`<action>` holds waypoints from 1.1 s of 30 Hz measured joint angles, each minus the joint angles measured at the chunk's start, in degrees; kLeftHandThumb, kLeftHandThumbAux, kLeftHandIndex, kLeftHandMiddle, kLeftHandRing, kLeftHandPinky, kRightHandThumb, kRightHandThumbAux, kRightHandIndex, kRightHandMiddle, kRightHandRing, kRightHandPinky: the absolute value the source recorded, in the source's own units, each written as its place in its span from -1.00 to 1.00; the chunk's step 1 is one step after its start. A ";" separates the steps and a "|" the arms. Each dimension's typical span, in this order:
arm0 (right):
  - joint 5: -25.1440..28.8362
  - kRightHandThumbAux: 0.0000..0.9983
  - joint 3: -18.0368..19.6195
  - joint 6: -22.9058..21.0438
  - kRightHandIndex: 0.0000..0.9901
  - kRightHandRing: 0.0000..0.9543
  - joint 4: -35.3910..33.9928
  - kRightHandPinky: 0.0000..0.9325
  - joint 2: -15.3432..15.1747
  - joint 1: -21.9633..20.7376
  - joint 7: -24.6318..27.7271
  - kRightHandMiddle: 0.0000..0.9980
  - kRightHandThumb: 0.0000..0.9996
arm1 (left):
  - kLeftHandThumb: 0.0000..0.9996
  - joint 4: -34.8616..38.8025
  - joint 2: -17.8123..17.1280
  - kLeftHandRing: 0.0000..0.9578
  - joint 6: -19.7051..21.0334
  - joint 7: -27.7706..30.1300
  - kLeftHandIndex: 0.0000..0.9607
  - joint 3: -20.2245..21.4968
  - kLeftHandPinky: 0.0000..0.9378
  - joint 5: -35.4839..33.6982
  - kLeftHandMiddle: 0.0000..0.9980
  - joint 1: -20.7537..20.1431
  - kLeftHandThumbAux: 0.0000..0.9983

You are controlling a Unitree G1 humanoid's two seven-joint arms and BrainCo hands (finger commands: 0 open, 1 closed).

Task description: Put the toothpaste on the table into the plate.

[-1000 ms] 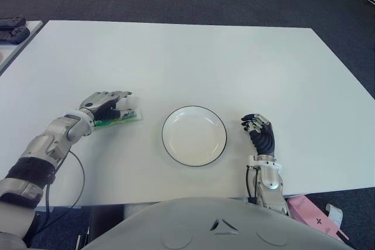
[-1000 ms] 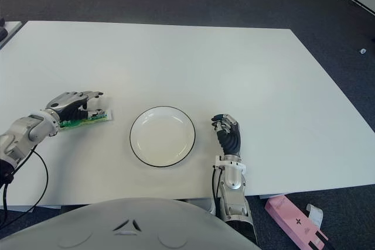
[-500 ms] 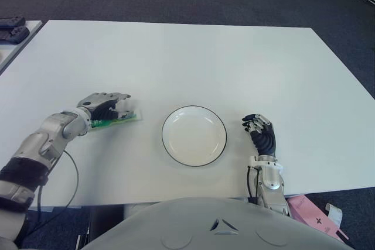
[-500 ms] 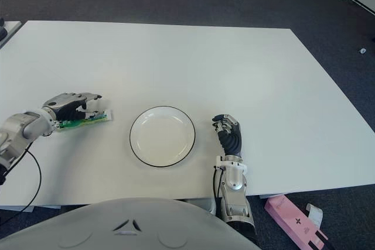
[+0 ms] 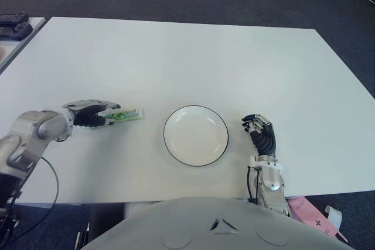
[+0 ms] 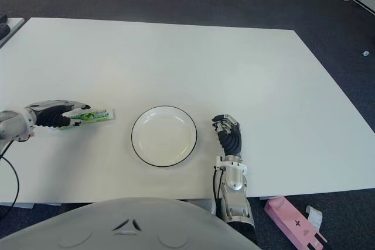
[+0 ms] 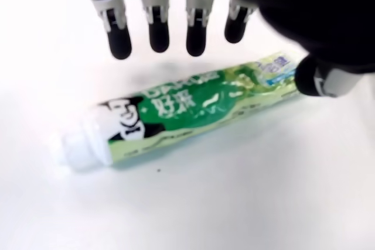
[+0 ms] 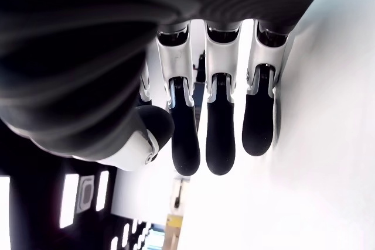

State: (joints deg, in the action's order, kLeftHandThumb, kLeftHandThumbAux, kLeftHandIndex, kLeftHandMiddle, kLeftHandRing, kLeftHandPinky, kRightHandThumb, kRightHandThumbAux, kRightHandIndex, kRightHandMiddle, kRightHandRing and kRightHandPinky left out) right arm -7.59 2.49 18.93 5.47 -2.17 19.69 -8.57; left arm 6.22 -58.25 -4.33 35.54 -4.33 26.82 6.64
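Eye views: the toothpaste (image 5: 124,115) lies flat on the white bench (image 5: 187,57), left of the empty plate (image 5: 195,135). The left hand (image 5: 88,114) is at its far end; the right hand (image 5: 261,134) sits right of the plate.

Left wrist view: fingers (image 7: 158,26) spread above the tube, holding nothing.

Right wrist view: fingers (image 8: 221,133) loosely extended, empty.

The left hand (image 5: 88,115) has slid toward the left of the frame and flattened. The toothpaste (image 5: 124,115), half covered before, now lies mostly exposed at its fingertips.

White table (image 5: 193,51) — carries a green toothpaste tube (image 5: 124,115) lying flat, left of a black-rimmed white plate (image 5: 195,136).
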 measured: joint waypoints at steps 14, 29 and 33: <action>0.04 0.46 0.11 0.08 -0.14 0.00 0.02 0.03 -0.02 -0.06 0.23 -0.04 0.43 | -0.01 6.28 -2.45 -0.82 0.53 2.52 -0.79 9.78 -0.84 -2.38 -0.74 5.76 -0.49; 0.08 0.46 0.03 0.08 -0.14 0.00 0.17 0.04 0.00 -0.18 0.49 -0.04 0.43 | -0.02 3.61 -1.97 -0.77 -0.11 0.02 -0.70 11.63 -0.77 1.27 -0.67 8.50 -0.63; 0.12 0.46 0.05 0.08 -0.14 0.01 0.12 0.05 0.00 -0.17 0.66 -0.04 0.43 | -0.01 2.42 -1.06 -0.74 -0.48 -1.74 -0.67 11.05 -0.73 2.50 -0.66 8.75 -0.66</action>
State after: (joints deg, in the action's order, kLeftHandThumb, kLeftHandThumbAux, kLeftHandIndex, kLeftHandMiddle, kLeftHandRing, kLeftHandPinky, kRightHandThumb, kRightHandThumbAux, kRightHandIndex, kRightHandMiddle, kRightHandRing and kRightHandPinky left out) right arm -7.47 2.54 19.01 5.58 -2.17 19.52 -7.91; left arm 8.65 -59.31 -4.81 33.80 6.72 29.32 15.38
